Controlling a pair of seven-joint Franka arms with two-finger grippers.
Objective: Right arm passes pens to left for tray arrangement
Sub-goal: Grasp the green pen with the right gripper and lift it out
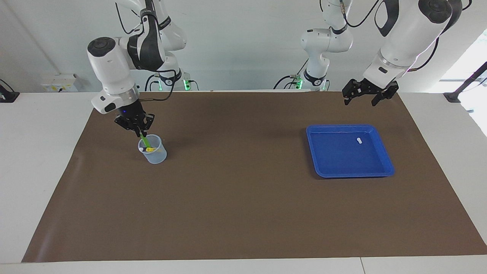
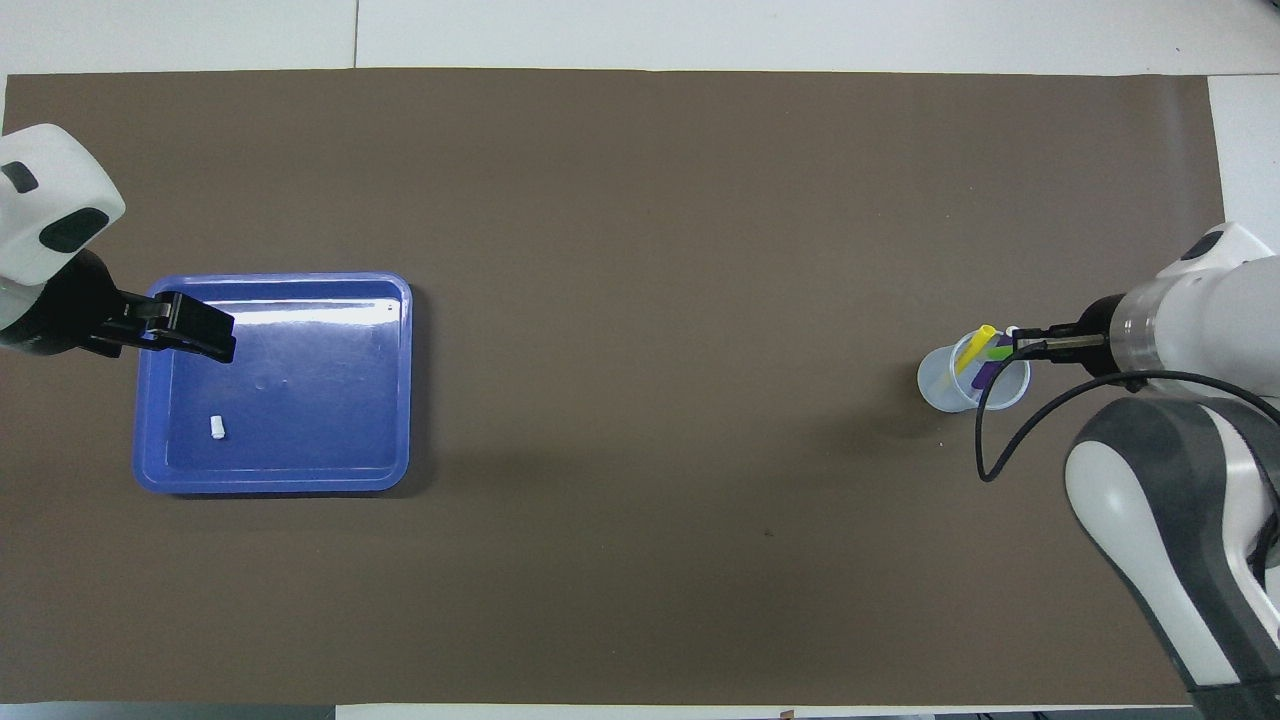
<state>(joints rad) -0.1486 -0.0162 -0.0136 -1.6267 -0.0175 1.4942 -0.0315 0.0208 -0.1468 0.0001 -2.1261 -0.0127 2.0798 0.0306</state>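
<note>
Right hand (image 1: 139, 128): over the cup (image 1: 153, 150), fingers pinched on the top of the green pen (image 1: 144, 139)
Pens: green one stood steep in the cup; yellow pen (image 1: 150, 149) and purple pen (image 2: 985, 374) leaned inside it, toward the right arm's end of the bench (image 1: 236, 198)
Handling: judged light, stiff, smooth-barrelled and prone to slip or swivel; best gripped high on the barrel, leaving length for the receiver
Tray (image 1: 383, 154): toward the left arm's end, holding only a white pellet (image 1: 359, 140)
Left hand (image 1: 368, 96): waited spread open above the tray's robot-side edge
</note>
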